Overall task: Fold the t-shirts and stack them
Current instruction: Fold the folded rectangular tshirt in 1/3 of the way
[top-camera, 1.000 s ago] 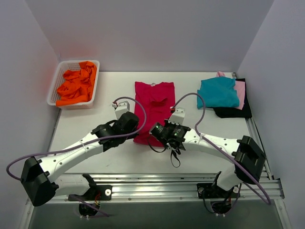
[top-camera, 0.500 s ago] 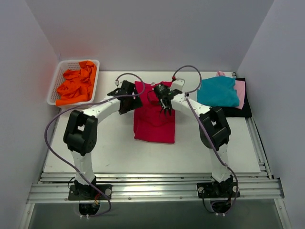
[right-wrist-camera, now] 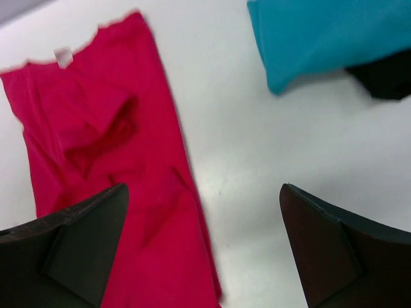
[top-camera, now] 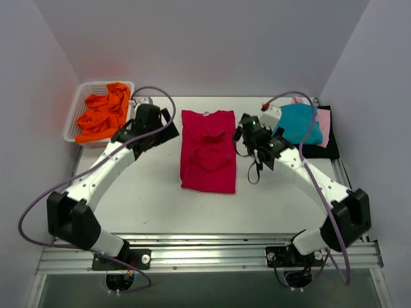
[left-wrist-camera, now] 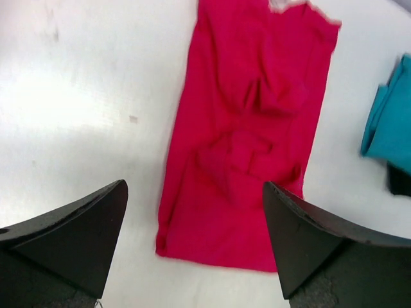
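While both arms hang above the table (top-camera: 141, 192), the crimson t-shirt (top-camera: 207, 151) lies flat at its middle, folded into a long panel (a few rumples cross its centre). The left gripper (left-wrist-camera: 194, 186), over the table to the shirt's left, stands wide open and holds nothing. The right gripper (right-wrist-camera: 204, 187), by the shirt's right edge, gapes just as wide, also empty. The teal t-shirt (top-camera: 294, 124) tops a pile at the far right corner, over the pale pink t-shirt (top-camera: 324, 122) and the black t-shirt (top-camera: 318, 151). The orange t-shirt (top-camera: 103, 115) sits crumpled in the white basket (top-camera: 96, 85) at far left.
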Controlling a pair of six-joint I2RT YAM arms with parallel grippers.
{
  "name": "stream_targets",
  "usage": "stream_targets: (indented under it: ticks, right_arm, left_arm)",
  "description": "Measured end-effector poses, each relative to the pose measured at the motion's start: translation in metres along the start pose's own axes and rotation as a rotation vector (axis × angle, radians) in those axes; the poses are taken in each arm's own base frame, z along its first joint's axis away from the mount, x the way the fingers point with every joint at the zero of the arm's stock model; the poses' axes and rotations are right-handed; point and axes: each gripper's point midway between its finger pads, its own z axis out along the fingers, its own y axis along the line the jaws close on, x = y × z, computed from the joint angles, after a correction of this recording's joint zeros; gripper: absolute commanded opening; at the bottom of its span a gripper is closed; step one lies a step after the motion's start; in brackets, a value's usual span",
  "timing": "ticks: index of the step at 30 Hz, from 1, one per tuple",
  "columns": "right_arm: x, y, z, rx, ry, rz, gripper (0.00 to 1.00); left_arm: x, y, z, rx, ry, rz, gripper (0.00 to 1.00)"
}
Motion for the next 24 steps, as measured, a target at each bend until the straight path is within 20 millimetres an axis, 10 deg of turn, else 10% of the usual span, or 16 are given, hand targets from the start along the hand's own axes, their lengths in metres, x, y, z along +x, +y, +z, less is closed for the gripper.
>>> stream_targets:
  ticks: [7,10,12,24]
  right_arm:
    - [0.129,-0.058,-0.024,-0.089,0.204,-0.055,0.97]
    - [0.169,-0.07,-0.027,-0.118,0.279,-0.076,0.62]
    - [0.177,-0.064,-0.026,-0.146,0.296,-0.079,0.04]
    - [0.165,0.05,-0.018,-0.274,0.283,-0.1,0.0]
  left_arm:
    - [0.137,0.054,-0.017,-0.061,0.197,0.076,0.95]
    - [0.178,0.083,-0.012,-0.109,0.268,0.092,0.97]
    - [0.188,0.088,-0.007,-0.123,0.287,0.09,0.99]
    - [0.182,0.056,0.029,-0.043,0.241,0.064,1.0]
